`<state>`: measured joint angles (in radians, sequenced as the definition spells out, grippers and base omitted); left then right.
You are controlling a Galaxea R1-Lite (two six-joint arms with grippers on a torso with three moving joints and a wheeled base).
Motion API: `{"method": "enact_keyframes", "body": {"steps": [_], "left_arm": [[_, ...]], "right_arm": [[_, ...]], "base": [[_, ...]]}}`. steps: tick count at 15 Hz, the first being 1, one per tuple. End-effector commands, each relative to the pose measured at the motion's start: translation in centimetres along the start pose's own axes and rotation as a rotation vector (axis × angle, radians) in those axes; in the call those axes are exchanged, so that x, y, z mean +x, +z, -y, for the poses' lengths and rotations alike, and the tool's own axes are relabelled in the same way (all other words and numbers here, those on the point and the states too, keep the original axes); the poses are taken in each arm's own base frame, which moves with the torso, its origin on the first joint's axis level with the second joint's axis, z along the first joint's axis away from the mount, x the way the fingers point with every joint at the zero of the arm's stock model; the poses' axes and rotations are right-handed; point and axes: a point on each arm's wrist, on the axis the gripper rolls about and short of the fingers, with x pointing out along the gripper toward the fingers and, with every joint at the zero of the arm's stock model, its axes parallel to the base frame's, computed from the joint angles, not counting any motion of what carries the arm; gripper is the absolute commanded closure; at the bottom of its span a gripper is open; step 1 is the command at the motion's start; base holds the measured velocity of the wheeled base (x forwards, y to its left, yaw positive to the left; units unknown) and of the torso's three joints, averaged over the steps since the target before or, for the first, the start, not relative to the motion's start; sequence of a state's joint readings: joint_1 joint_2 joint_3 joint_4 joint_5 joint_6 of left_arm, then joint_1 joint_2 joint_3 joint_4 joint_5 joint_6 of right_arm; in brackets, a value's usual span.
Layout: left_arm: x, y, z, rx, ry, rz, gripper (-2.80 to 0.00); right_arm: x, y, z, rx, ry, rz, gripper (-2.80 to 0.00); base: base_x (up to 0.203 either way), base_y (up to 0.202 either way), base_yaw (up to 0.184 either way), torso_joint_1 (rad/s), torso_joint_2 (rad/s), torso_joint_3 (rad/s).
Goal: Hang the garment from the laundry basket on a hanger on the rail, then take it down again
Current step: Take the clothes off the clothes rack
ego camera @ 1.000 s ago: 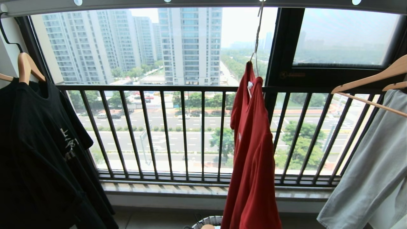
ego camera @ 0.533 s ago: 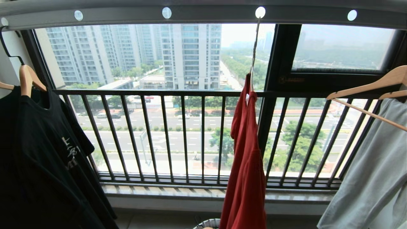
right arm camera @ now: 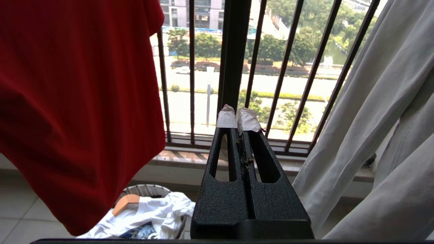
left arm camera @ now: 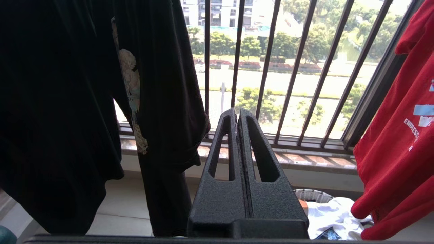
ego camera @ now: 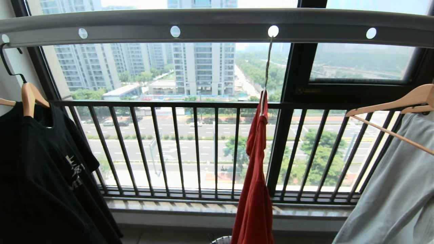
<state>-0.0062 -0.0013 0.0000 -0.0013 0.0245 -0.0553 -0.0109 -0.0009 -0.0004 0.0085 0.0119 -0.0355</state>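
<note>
1. The head view alone shows the rail (ego camera: 217,30), with the hanger (ego camera: 265,73) hooked in a hole and the garment (ego camera: 255,189) hanging edge-on.
2. The wrist views show the laundry basket (right arm camera: 146,190) below, holding a white T-shirt (right arm camera: 149,217).
3. The left gripper (left arm camera: 237,115) and right gripper (right arm camera: 238,117) are both closed and empty; the garment hangs between them, apart from each.
</note>
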Motion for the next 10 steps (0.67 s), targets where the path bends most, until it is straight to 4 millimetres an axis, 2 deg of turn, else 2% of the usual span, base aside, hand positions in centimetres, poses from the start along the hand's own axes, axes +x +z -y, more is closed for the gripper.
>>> {"method": "enact_keyframes", "body": {"steps": [1, 10], "left_arm": [[0.01, 0.00, 0.00, -0.001, 0.000, -0.001, 0.00], [0.01, 0.01, 0.00, -0.001, 0.001, -0.001, 0.00]], "right_arm": [[0.00, 0.01, 0.00, -0.004, 0.001, -0.001, 0.00], [0.01, -0.01, 0.00, 0.008, -0.002, -0.001, 0.00]], "base": [[0.000, 0.000, 0.000, 0.039, -0.11, -0.039], [0.000, 0.000, 0.000, 0.000, 0.00, 0.000]]}}
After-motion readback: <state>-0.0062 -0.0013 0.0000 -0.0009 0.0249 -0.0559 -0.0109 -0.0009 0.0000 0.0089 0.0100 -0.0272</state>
